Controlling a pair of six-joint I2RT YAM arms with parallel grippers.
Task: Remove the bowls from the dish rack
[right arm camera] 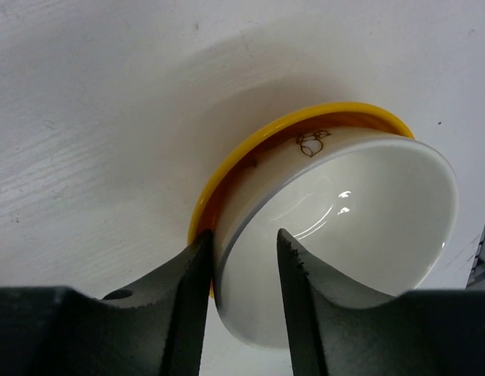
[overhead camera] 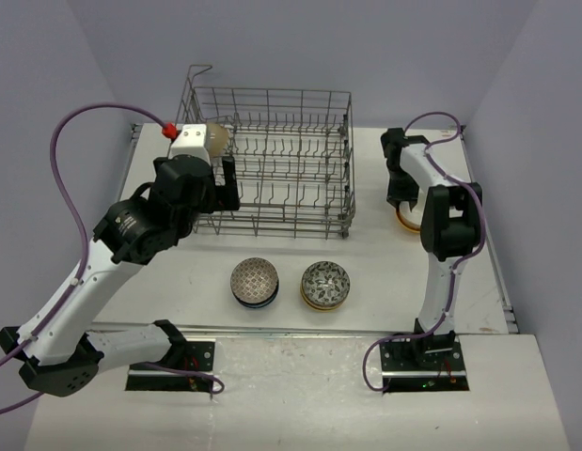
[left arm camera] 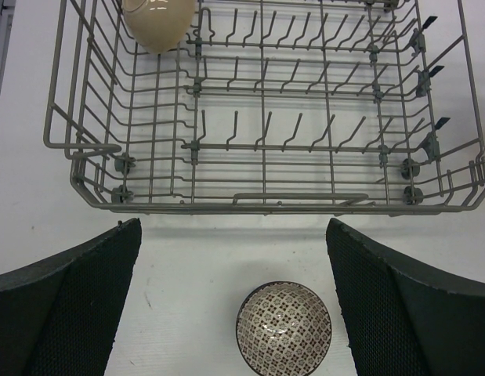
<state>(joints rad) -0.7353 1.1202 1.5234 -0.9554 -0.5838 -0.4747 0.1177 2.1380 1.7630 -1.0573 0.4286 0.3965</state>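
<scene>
Closest in, we see the right gripper (right arm camera: pixel 244 243) releasing a white bowl (right arm camera: pixel 360 204) at its rim, having nested it in the yellow bowl (right arm camera: pixel 250 149) right of the dish rack (left arm camera: pixel 297 196), presumably to save space. Our left gripper (left arm camera: pixel 233 235) hangs, jaws wide apart, facing the rack, where one beige bowl (left arm camera: pixel 157 19) sits.

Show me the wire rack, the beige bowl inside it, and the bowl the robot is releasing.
dish rack (left arm camera: pixel 226 209): left wrist view, front bottom rail.
beige bowl (left arm camera: pixel 157 22): left wrist view, its rounded outer side.
white-lined bowl (right arm camera: pixel 360 211): right wrist view, glossy inner wall.
</scene>
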